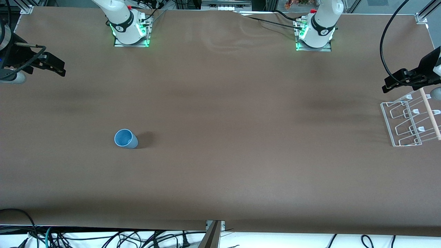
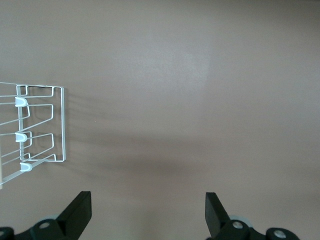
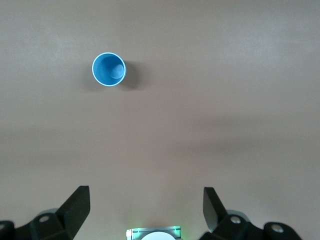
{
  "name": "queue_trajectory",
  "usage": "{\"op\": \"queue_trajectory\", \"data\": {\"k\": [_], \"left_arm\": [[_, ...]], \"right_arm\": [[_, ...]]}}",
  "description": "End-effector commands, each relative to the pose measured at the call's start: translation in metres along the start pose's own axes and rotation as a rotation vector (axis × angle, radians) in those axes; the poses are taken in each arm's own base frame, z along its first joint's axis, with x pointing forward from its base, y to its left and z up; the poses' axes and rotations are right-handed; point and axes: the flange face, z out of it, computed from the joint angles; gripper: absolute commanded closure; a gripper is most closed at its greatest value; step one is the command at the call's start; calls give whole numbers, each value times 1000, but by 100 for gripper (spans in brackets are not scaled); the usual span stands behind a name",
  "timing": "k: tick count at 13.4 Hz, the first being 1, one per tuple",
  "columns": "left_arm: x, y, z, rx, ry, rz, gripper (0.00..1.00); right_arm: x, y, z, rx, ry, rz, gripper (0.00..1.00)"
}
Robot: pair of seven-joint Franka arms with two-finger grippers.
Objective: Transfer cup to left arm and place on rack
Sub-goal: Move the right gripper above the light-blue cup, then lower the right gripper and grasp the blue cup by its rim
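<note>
The light-blue cup (image 1: 125, 138) stands upright on the brown table, toward the right arm's end, its mouth up. It also shows in the right wrist view (image 3: 109, 69). My right gripper (image 1: 57, 67) hangs high at the right arm's end of the table, well away from the cup, open and empty (image 3: 145, 210). The wire rack (image 1: 408, 122) with white-tipped prongs and a pale wooden rod (image 1: 430, 113) lies at the left arm's end. My left gripper (image 1: 391, 84) hovers high above the rack's edge nearest the arm bases, open and empty (image 2: 147, 215); the rack shows there too (image 2: 42, 125).
The two arm bases (image 1: 130, 31) (image 1: 315, 34) stand along the table edge farthest from the front camera. The right arm's base (image 3: 152, 234) shows between the fingers in the right wrist view. Cables hang below the table edge nearest the front camera.
</note>
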Motion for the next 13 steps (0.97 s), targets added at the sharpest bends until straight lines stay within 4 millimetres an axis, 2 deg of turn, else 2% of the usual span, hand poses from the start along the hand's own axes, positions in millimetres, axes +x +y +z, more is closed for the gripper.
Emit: {"op": "queue_trajectory", "data": {"k": [1, 2, 3, 4, 5, 6, 10, 13], "left_arm": [[3, 1, -4, 20, -1, 7, 0], [3, 2, -4, 20, -1, 9, 0], [3, 2, -4, 20, -1, 9, 0], [3, 2, -4, 21, -1, 9, 0], [3, 2, -4, 21, -3, 9, 0], [3, 2, -4, 21, -3, 9, 0], [3, 2, -4, 21, -1, 9, 0], [3, 2, -4, 21, -1, 10, 0]], "right_arm": [[15, 3, 14, 13, -30, -3, 0], [23, 6, 25, 15, -43, 5, 0], [34, 7, 41, 4, -63, 4, 0], [49, 4, 67, 1, -106, 2, 0], [56, 1, 80, 1, -121, -3, 0], [61, 0, 88, 4, -117, -4, 0], [112, -13, 159, 23, -78, -15, 0], [129, -27, 215, 31, -72, -32, 0]]}}
